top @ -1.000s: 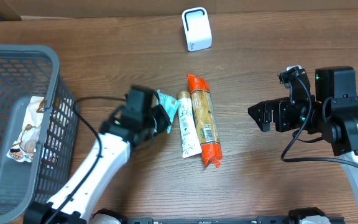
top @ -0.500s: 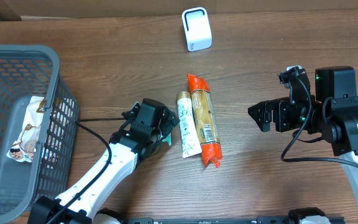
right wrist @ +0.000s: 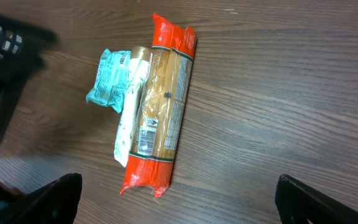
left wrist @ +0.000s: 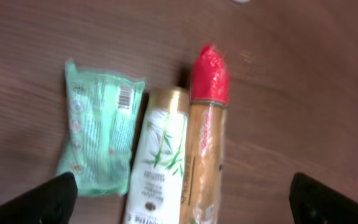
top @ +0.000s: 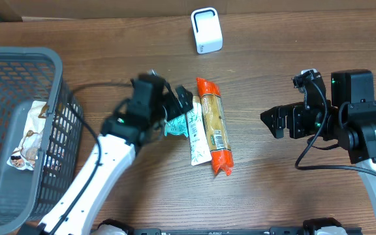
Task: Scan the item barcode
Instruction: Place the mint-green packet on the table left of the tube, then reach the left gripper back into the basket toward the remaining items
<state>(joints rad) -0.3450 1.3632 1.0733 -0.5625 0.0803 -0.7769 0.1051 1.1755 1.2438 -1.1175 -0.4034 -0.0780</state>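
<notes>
Table point(top: 273, 189) bears three adjacent items, one green packet point(left wrist: 101, 134), one tube point(left wrist: 160, 162), one pasta pack point(left wrist: 205, 149); both arms' jaws stand apart.

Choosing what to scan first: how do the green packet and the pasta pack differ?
The green packet is short, wide and mint green; the pasta pack is long and narrow, with red ends. The packet lies left of the tube, the pasta pack right of it. Both lie flat on the table.
</notes>
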